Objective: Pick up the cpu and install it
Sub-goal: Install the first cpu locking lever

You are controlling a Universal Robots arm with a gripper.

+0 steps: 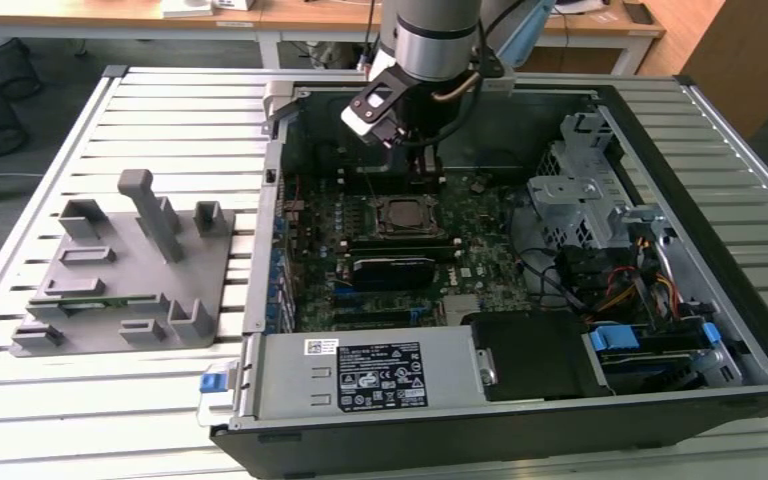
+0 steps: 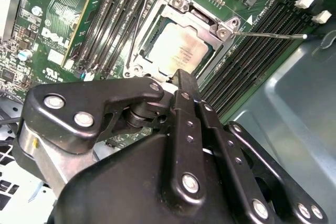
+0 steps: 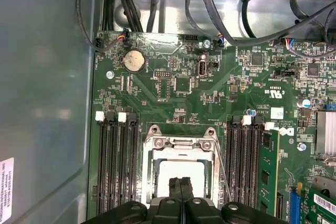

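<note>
Right up close in the second wrist view you see the black body of the gripper, with its links and round bolts. Its two fingers are pressed together and there is nothing between them. The cpu is not in the fingers. It lies flat in the socket frame on the green motherboard, with its shiny top facing up. In both wrist views the cpu sits just past the fingertips, and the tips cover its near edge. You cannot tell from these pictures whether the tips touch the chip or hang a little above it. The cpu is not quite square, so it has a longer side to line up with. The thin wire lever sticks out to one side of the socket, beside the rows of black memory slots. In the exterior view the arm reaches down into the open computer case, which stands on the slatted counter. A grey holder sits on the counter at the exterior view's left, well apart from the gripper.
</note>
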